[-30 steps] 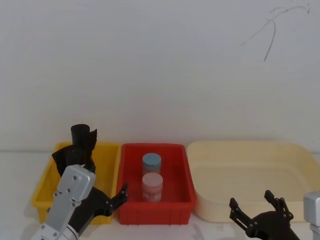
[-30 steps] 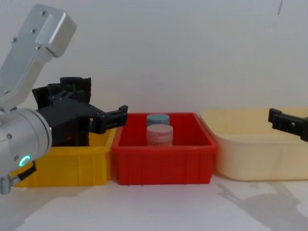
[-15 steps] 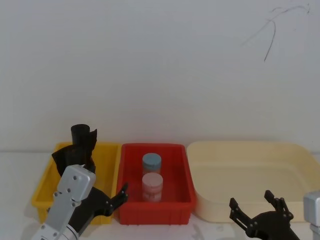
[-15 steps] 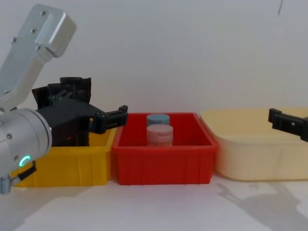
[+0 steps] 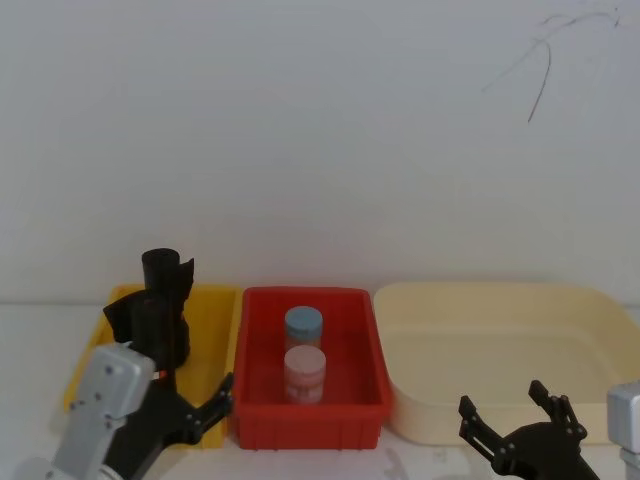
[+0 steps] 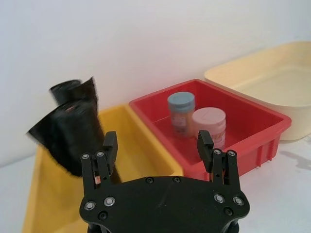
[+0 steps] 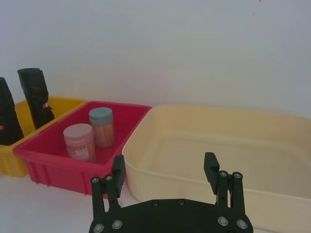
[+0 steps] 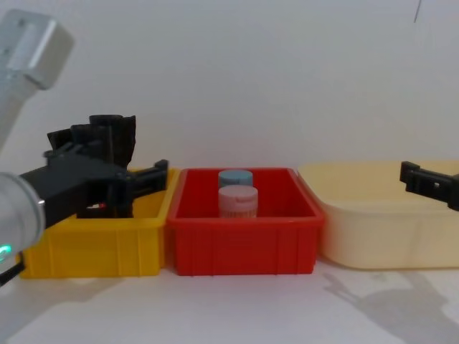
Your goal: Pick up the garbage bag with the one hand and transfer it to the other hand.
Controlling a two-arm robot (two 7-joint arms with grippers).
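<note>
head view: the garbage bag stands leaning in the yellow bin, toward its left side. a slimmer black roll is upright just behind it. the left gripper sits low at the bin's near wall, in front of the bag, with its jaws spread and nothing between them. beside the yellow bin is a red bin holding a blue-lidded jar and a pink-lidded jar. a cream tub is on the right. the right gripper hangs at the tub's near edge, spread wide and empty.

left wrist view: the left gripper's two fingers stand far apart, and the gap shows the yellow bin's inside and a corner of the red bin. the bag is beyond one fingertip; whether that finger touches it cannot be told.

right wrist view: the right gripper's fingers are wide apart before the cream tub's near wall, gripping nothing.

chest view: the left gripper reaches across the front of the yellow bin at rim height. one fingertip is near where the bin meets the red bin, and the black rolls are behind the gripper. one finger of the right gripper shows at the right edge, before the tub.
</note>
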